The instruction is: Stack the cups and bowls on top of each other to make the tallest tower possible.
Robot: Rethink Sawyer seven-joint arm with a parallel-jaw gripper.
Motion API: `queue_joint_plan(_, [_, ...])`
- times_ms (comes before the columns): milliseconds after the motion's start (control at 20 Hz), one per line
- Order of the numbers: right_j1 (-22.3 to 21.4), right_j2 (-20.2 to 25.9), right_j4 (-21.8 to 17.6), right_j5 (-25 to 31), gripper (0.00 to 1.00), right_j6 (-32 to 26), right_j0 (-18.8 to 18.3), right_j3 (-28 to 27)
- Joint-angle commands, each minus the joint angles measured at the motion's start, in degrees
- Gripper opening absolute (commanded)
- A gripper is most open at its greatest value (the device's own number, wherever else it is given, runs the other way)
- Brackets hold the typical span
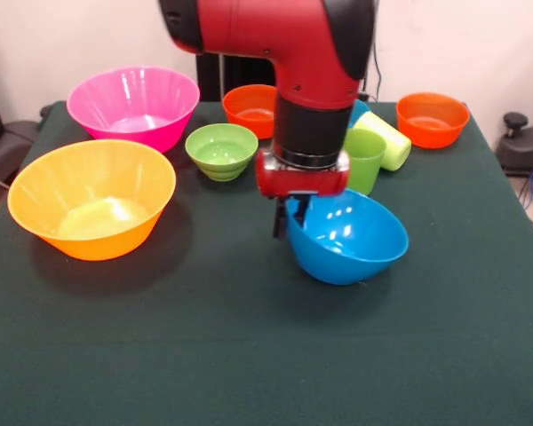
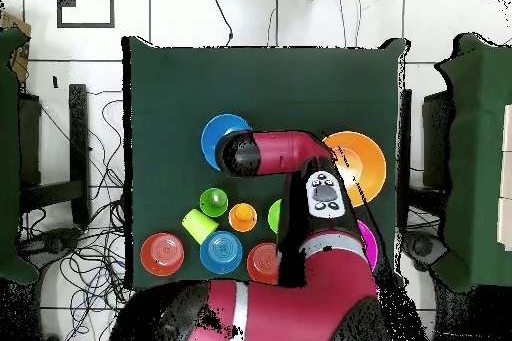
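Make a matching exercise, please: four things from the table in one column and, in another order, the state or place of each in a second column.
Things:
1. medium blue bowl
2. lime-yellow cup
3. green cup
4. large pink bowl

States or places:
a. stands upright on the cloth
b. tilted, the gripper at its rim
c. lies on its side
d. stands behind the large yellow-orange bowl

Pairs: 1-b, 2-c, 3-a, 4-d
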Motion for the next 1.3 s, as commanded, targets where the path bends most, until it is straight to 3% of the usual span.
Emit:
queue_joint_plan(50, [3.96, 7.11, -9.74, 3.14, 0.00, -14.44, -1.10, -2.67])
queue_joint_plan(250, [3.38, 5.42, -11.44, 1.82, 0.00, -8.91, 1.20, -1.50])
queue_joint_plan(500, [5.91, -0.81, -13.03, -1.99, 0.00, 0.85, 7.45, -1.89])
queue_joint_plan(1300, [8.06, -5.34, -12.55, -5.66, 0.00, 1.98, 9.96, -2.30])
